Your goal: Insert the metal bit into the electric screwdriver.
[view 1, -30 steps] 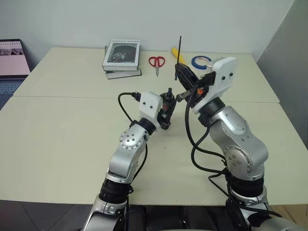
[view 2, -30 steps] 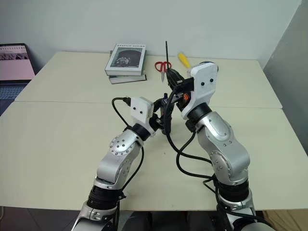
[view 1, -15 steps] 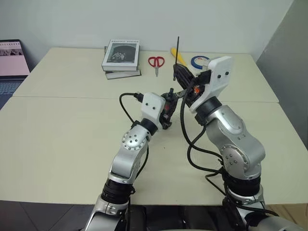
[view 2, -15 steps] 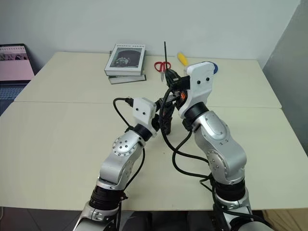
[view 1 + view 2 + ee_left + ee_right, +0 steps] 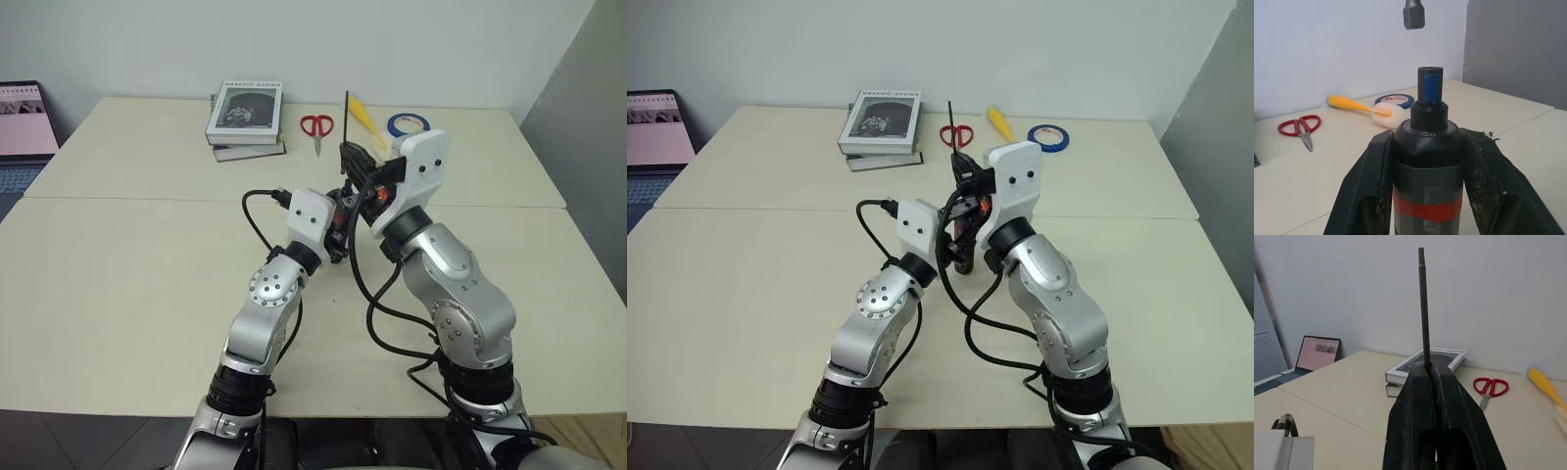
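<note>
Left wrist view: the left gripper [image 5: 1430, 166] is clenched on the electric screwdriver [image 5: 1427, 181], its black fingers [image 5: 1369, 186] pressed to either side of the barrel above the red band, the blue-lined socket facing out and the lower end of the metal bit [image 5: 1414, 14] hanging just beyond it, not touching. In the right wrist view the right gripper [image 5: 1432, 374] pinches that thin rod, which stands up between its closed fingers. Behind on the table [image 5: 118, 255] lie red-handled scissors [image 5: 316, 126], a yellow-handled brush [image 5: 364, 116], a blue tape roll [image 5: 407, 124], stacked books [image 5: 245, 116] and a laptop [image 5: 24, 122].
</note>
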